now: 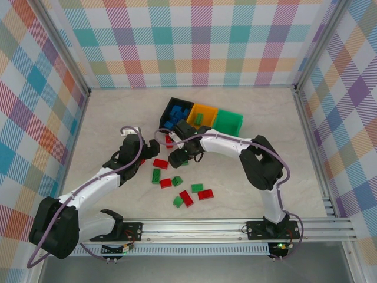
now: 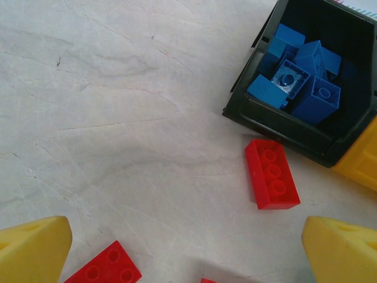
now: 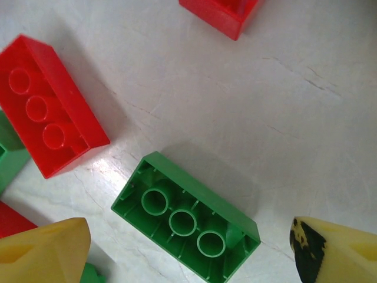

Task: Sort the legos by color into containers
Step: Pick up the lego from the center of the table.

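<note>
My right fingers (image 3: 44, 250) are wide, empty, over the upside-down green brick (image 3: 185, 221). Next: drop, pinch, carry to the orange bin (image 1: 211, 113). My left fingers (image 2: 32, 247) are wide, empty too.

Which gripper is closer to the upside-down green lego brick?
Right. The right gripper is open with the upturned green brick between its fingers. The left gripper is open elsewhere, over bare table near a red brick beside the black bin.

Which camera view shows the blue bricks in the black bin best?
The left wrist view: the black bin is close, and the blue bricks inside are distinct. The top view shows the whole bin, but small, its bricks one blue patch.
</note>
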Motion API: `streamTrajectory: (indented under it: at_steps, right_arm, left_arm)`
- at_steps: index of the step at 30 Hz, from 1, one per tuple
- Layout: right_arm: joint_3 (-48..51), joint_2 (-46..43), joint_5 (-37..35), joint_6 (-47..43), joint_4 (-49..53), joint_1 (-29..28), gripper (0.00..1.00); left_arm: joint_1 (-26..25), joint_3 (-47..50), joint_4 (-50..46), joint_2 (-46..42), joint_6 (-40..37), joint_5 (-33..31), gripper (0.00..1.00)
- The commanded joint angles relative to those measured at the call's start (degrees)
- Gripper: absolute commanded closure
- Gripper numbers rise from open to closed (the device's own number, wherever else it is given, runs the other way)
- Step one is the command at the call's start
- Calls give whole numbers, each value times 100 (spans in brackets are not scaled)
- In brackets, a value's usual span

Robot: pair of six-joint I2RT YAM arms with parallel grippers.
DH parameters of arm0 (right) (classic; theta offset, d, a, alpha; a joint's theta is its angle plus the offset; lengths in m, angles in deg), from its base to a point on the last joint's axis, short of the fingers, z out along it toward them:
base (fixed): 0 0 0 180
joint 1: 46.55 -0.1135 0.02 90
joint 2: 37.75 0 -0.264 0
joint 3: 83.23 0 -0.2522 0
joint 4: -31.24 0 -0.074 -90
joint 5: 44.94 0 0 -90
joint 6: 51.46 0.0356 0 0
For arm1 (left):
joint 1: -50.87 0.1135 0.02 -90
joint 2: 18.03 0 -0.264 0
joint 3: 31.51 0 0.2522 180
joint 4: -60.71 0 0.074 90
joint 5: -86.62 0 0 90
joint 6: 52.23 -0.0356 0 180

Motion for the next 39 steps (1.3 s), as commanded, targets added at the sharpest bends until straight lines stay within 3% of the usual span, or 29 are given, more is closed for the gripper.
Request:
streamTrajectory:
  at_steps: [1,15,17,21,26,39]
  right_arm:
    - [-396,172,9,-987,450,-75,13]
    - [-360,539,339,-1548,499,-231,17]
    - [-339,580,224,-1498,471,-236,25]
    - [-164,499,85,-1432,284,-229,50]
    - [80,271,64,-1273,34,-197,66]
    - [737,-1140,92,596,-1041,898,68]
  left_arm:
    - [55,-188,-31,12,-38,-155,0]
    - [55,-234,-176,-127,-137,-351,0]
    - [55,-232,-169,-77,-132,-383,0]
    - [55,-296,-227,45,-115,-393,0]
    - [59,-346,-296,133,-82,-494,0]
    - [63,-366,-353,215,27,-614,0]
